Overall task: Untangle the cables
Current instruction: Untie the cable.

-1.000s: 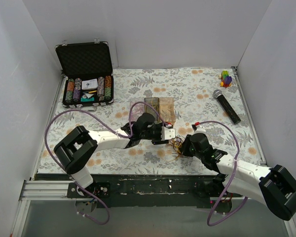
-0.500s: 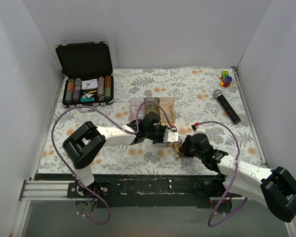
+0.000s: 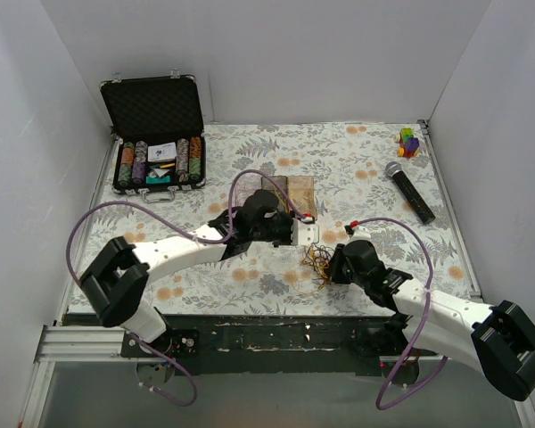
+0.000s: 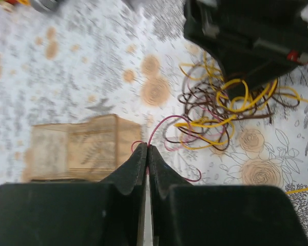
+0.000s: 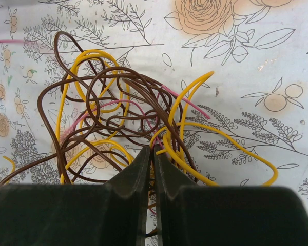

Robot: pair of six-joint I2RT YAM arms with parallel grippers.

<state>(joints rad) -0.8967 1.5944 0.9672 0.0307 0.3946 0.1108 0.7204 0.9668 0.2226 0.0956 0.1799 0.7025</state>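
Cables (image 3: 317, 260) in right end effector (image 5: 153, 154); pink strand (image 4: 155, 128) in left end effector (image 4: 147, 151).

Top view: fixed high behind the near edge of the flowered table (image 3: 366, 152), looking down over all of it. Two wrist views sit close above the tabletop, each looking past its own dark fingers (image 4: 128, 174) — both share the wire tangle (image 4: 215, 110); the left one also catches the right gripper (image 4: 245, 82).
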